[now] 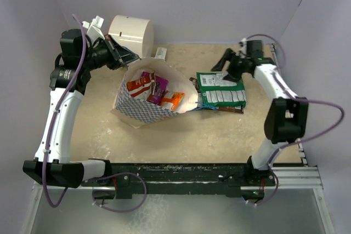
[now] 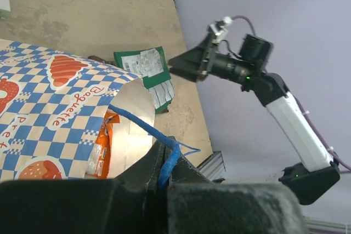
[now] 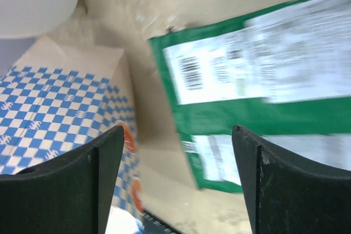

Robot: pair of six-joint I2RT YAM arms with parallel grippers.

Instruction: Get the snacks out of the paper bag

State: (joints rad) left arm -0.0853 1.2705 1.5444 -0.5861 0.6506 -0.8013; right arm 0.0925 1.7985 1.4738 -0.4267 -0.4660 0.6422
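Observation:
The blue-and-white checkered paper bag [image 1: 143,105] lies open at the table's middle left. It holds a red-orange packet [image 1: 139,85], a purple packet [image 1: 158,87] and an orange packet [image 1: 173,100]. My left gripper [image 1: 125,56] is shut on the bag's blue cord handle [image 2: 164,168] at the bag's far rim. The bag [image 2: 49,113] and an orange packet [image 2: 101,146] show in the left wrist view. A green packet [image 1: 220,90] lies on the table right of the bag, over a brown packet [image 1: 219,109]. My right gripper [image 1: 224,60] is open and empty above the green packet [image 3: 258,80].
A big cream cylinder [image 1: 131,35] stands at the back left behind the left gripper. A small white-and-green box [image 1: 160,53] lies beside it. Purple walls close in the table on three sides.

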